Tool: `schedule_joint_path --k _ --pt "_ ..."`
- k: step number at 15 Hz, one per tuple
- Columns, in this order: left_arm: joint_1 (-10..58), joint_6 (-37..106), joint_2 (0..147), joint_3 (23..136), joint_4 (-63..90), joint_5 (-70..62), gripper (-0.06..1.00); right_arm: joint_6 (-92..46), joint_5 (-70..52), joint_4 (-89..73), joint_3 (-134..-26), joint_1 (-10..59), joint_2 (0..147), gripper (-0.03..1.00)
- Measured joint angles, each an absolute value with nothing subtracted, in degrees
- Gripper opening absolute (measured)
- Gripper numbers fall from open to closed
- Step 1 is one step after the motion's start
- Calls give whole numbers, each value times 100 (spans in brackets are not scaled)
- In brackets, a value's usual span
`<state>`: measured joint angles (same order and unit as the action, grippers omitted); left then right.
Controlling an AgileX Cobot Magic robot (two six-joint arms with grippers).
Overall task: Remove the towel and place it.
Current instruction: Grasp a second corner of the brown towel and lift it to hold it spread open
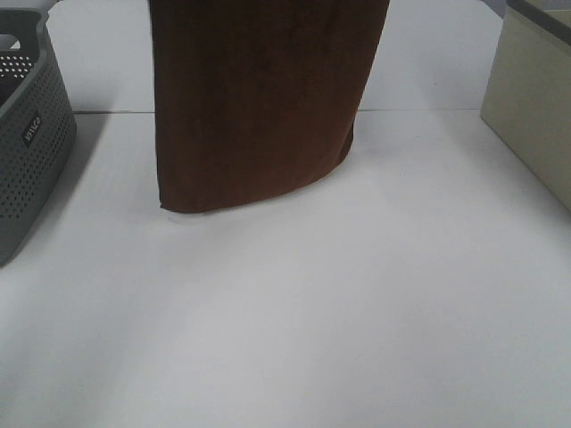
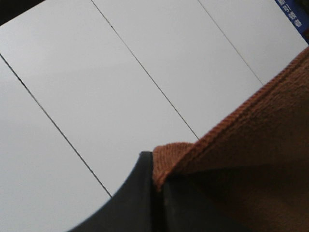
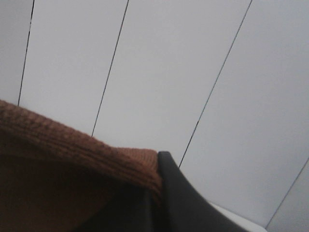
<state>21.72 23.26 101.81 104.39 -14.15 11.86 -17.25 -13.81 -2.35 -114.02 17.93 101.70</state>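
End effectors (image 2: 155, 186) (image 3: 156, 191) pinch towel (image 1: 259, 98) — grey basket (image 1: 31, 152) apart.

In your right wrist view, the right fingers (image 3: 181, 203) are pressed together on the towel (image 3: 58, 159), pinching its ribbed hem right at a corner. You see the reddish-brown terry cloth spread away from the pinch to one side, its hem catching the light and the rest in shadow. Behind it all lies a pale grey panelled surface (image 3: 159, 72) crossed by thin dark seams; you cannot tell what it is.
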Motion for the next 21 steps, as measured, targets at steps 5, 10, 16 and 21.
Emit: schedule_joint_path --k 5,10,16,21 --pt "1782 2028 11877 12599 -1415 1627 0 -1725 -269 -235 -12290 1793 11081 1" --pt "1748 1833 13528 14926 -1524 1295 0 -1725 -275 -235 -13109 1748 11866 1" --pt "1713 1576 13591 15034 -1581 688 0 -1713 -693 -235 -13115 1673 11940 1" --pt "1759 2000 13167 15040 -928 -2561 0 -1209 -2498 -390 -13115 1679 11614 1"
